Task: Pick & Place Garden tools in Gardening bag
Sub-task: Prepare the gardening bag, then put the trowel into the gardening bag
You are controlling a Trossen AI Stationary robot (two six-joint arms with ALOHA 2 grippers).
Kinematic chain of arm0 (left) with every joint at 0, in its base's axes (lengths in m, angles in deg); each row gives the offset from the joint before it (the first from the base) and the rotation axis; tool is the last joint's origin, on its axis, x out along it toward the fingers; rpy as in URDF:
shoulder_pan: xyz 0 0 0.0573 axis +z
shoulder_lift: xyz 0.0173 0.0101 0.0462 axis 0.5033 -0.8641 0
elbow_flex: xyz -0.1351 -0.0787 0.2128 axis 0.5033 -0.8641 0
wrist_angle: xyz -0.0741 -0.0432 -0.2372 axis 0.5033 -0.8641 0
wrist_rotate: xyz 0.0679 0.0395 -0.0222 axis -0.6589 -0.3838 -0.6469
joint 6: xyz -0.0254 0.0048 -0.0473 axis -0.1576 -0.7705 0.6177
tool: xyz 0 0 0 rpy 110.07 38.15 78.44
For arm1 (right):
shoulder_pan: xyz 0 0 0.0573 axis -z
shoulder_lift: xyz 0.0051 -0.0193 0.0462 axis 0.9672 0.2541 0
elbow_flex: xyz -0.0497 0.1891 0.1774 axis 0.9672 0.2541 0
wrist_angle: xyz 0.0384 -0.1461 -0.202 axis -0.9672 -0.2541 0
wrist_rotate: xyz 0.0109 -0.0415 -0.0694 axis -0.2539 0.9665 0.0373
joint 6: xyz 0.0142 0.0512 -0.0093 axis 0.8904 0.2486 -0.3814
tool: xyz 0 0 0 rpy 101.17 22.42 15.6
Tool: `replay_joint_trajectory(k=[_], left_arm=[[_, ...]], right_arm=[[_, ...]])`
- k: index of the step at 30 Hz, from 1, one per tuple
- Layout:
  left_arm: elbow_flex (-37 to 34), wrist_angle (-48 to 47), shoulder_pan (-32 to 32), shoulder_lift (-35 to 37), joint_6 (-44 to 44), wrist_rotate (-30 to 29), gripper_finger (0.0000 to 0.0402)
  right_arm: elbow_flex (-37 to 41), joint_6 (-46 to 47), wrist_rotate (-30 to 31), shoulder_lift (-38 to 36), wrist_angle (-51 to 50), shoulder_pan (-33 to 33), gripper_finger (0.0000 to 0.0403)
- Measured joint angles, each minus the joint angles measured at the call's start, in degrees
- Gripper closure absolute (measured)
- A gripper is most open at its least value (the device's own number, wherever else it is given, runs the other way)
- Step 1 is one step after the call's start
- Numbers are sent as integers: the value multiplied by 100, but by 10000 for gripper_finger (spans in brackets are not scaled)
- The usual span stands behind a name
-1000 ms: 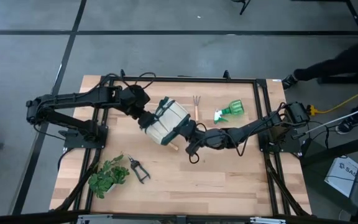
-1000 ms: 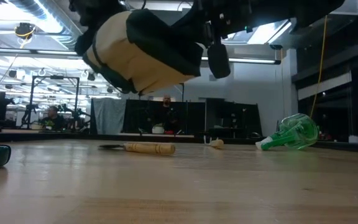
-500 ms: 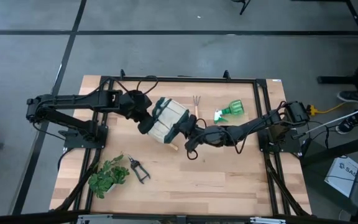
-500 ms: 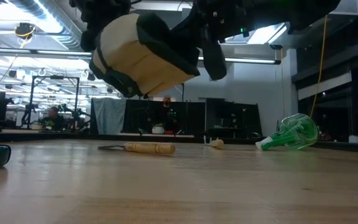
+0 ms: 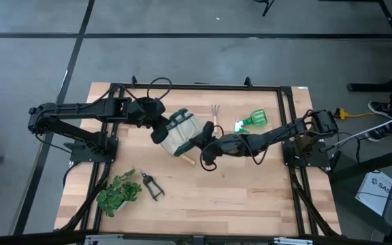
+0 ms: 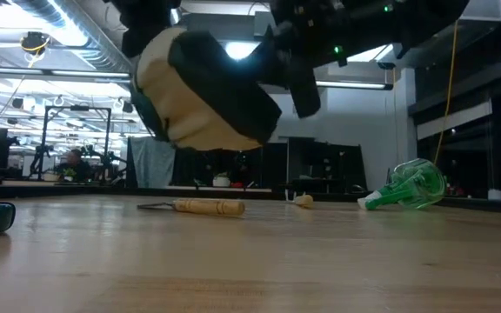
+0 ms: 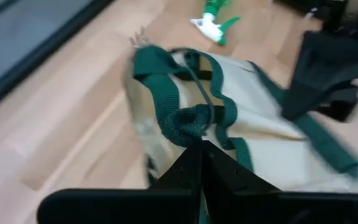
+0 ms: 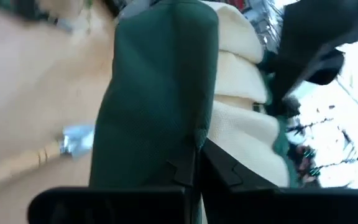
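Gardening bag (image 5: 181, 133) lifted off counter (image 5: 250, 197), left hand (image 5: 160, 133) and right hand (image 5: 205, 141) both clamped on it. Rake (image 5: 214, 113), spray bottle (image 5: 252, 121), shears (image 5: 151, 185), trowel (image 6: 194, 206) not yet bagged.

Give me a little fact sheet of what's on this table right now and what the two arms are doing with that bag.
bag: lifted clear of the table, held from both sides
left tool: shut on a green bag strap
right tool: shut on the bag's green edge
trowel: lying on the table under the bag
hand rake: on the table
spray bottle: on its side
pruning shears: beside the plant
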Motion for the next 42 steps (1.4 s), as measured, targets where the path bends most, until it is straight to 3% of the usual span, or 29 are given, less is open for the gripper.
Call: replay_joint_trajectory(k=[9, 14, 18, 22, 32, 36, 42], left_arm=[[4, -214, -28, 0, -496, -909, 400], [7, -213, -110, 0, -712, -1129, 401], [7, -213, -188, 0, -723, -1335, 401], [9, -222, -245, 0, -892, -1596, 400], [9, -228, -247, 0, -1490, -2177, 401], [11, -239, -288, -9, -1529, -2175, 400], [-18, -729, -451, -296, -1022, -1801, 400]], right_arm=[[-3, 328, 113, -4, -44, 15, 389], [-3, 565, 106, -4, -49, 60, 388], [-5, 1038, -310, -4, -141, 200, 381], [-4, 2053, -941, -4, -228, 459, 345], [-3, 4919, -2200, 5, -244, 1110, 197], [-3, 5241, -2449, 5, -305, 1271, 180], [-3, 5248, -2521, 5, -527, 1314, 185]])
